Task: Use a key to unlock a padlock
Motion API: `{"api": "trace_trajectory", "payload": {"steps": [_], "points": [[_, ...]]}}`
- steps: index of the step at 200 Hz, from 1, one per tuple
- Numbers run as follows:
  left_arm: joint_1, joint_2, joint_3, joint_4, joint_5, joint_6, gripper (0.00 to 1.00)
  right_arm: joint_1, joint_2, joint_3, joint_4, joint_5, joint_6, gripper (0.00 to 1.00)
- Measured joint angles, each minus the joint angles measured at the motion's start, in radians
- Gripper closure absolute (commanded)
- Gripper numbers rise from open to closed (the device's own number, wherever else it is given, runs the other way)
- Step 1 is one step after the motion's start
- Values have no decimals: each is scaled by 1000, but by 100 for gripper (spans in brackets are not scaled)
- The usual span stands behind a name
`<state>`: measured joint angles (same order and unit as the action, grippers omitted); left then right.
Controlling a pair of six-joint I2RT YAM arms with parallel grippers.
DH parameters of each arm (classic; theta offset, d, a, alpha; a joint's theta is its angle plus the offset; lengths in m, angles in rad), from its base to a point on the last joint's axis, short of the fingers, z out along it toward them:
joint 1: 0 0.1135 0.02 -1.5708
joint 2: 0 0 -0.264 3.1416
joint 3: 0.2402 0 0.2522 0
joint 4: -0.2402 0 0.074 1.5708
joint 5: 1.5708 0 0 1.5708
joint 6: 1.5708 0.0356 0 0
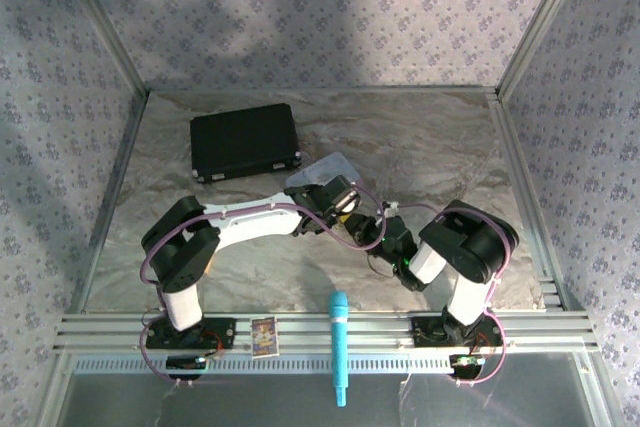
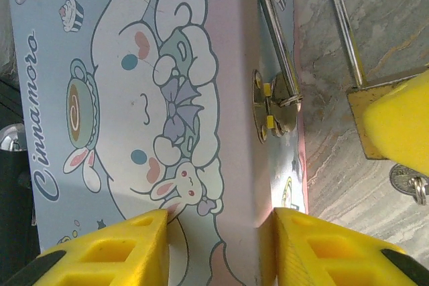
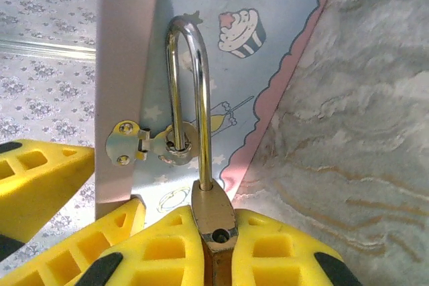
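Overhead, a black case point(image 1: 245, 142) lies at the rear left of the marble-patterned table point(image 1: 430, 137). To its right, near the middle, the two arms meet over a pastel tin point(image 1: 325, 169). On the rail at the near edge, a small card point(image 1: 263, 335) sits left of a teal microphone point(image 1: 340, 347).

Seen from the left wrist, the left gripper's part-open yellow fingers straddle the tin's edge, one over the cartoon-printed lid, one by the hasp wall. On the tin's right wall is a small metal hasp point(image 2: 271, 108). One leg of the silvery shackle point(image 2: 276, 38) passes through the hasp's loop.

Further right, the shackle's other leg runs down into the brass padlock point(image 3: 213, 209). The padlock's body is pinched between the narrowed yellow fingers of the right gripper point(image 3: 214, 236), just beside the tin and above the table. From the right wrist, a small hole shows in the top of the brass body, next to the leg that enters it.

At the far right of the left wrist view, the round silvery head of what looks like the key point(image 2: 404, 179), on a ring, sticks out of the padlock's bottom by the right gripper's finger. Its blade cannot be made out.
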<state>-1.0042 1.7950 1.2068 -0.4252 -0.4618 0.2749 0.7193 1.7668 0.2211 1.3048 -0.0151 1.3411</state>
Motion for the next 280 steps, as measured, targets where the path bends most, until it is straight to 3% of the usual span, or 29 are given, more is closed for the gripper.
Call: {"api": "trace_trajectory", "payload": {"steps": [85,141,178,231,261,280], "points": [[-6,-2,-9,15,-4,-14,61,-43,19,-12,41,-66,4,100],[-11,-7,-16,20,-10,-22,62,-4,52,33,-18,4,86,100],[-13,-8,-19,26,-11,-23,62,-16,137,30,106,-5,114,100],[-19,-8,-26,45,-18,-31,68,-31,46,6,42,-6,110,100],[-22,-7,-26,41,-22,-41,69,-34,12,6,-15,96,122,100],[-22,-7,-26,41,-22,-47,69,18,18,14,-42,137,129,100]]}}
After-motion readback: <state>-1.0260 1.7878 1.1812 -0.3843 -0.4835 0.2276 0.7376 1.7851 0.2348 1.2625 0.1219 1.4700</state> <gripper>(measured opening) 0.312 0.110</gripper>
